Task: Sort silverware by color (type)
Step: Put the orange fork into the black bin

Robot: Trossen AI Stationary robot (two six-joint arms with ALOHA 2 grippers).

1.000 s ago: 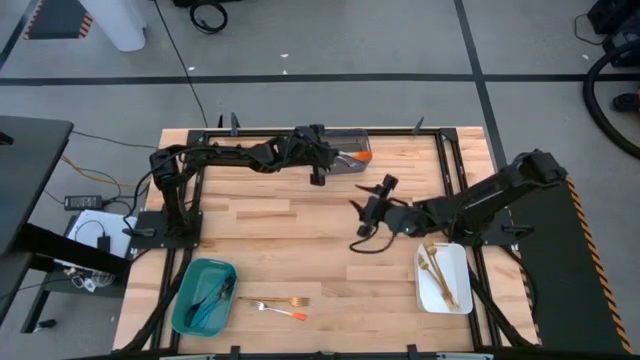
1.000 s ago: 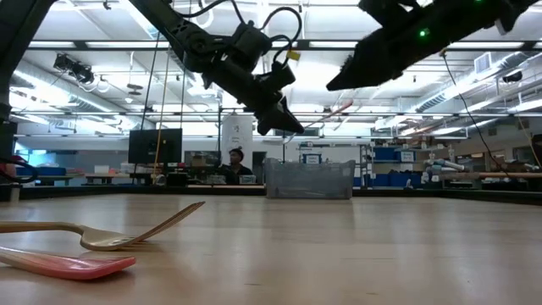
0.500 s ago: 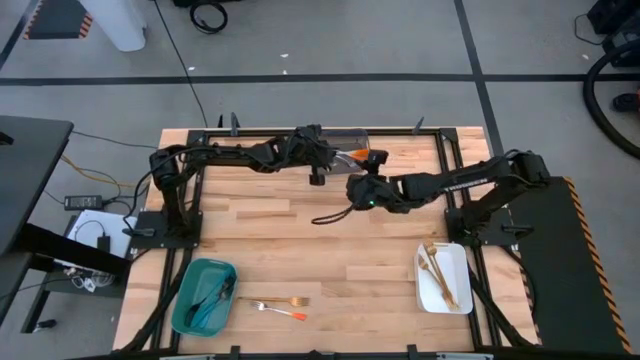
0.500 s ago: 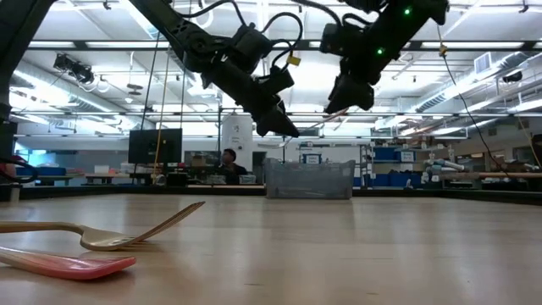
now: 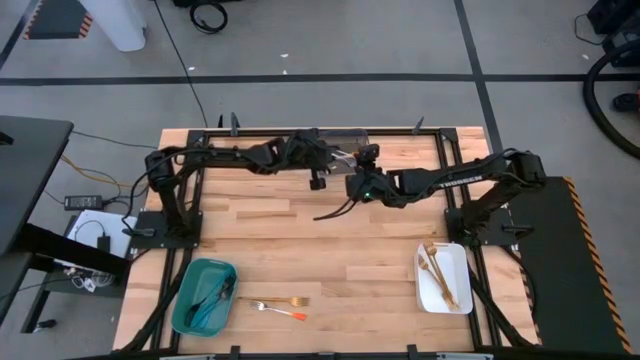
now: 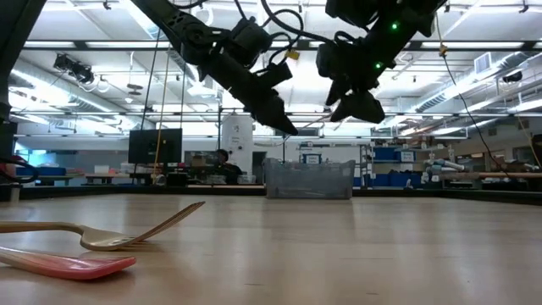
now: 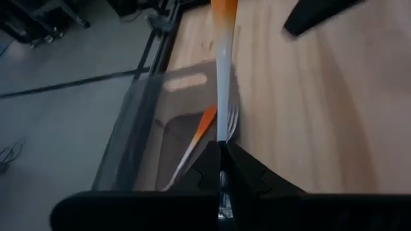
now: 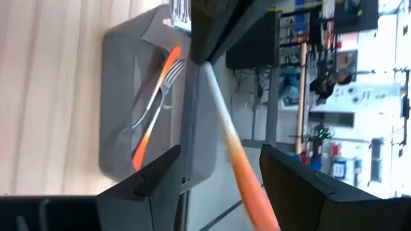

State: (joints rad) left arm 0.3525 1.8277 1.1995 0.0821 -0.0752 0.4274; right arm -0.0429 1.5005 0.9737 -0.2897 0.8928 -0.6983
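My left gripper (image 5: 330,157) is shut on an orange-handled piece of silverware (image 7: 223,77) above the grey bin (image 5: 340,143) at the table's far edge. Its orange handle (image 8: 247,179) sticks out toward the table's right. My right gripper (image 8: 225,186) is open, and its two fingers stand on either side of that handle with gaps showing; in the high view it sits just right of the left one (image 5: 367,155). An orange-handled fork (image 8: 154,109) lies on the bin's floor. My left gripper pinches the piece's silver end (image 7: 222,138) between its two fingers; the head is hidden between them. The piece runs straight out along the line of the fingers, slanting from the table's left. It is lifted clear over the grey bin's right end, orange handle (image 7: 224,16) free.
A teal bin (image 5: 203,295) with blue pieces stands at the near left, and a white tray (image 5: 443,277) with gold pieces at the near right. A gold fork (image 5: 287,301) and an orange-handled one (image 5: 285,313) lie on the table near the front edge.
My right gripper has swung from the table's middle right toward the far edge and the left gripper, rolling as it went, and now straddles the orange handle; it has stayed open. The left gripper has kept its hold over the grey bin.
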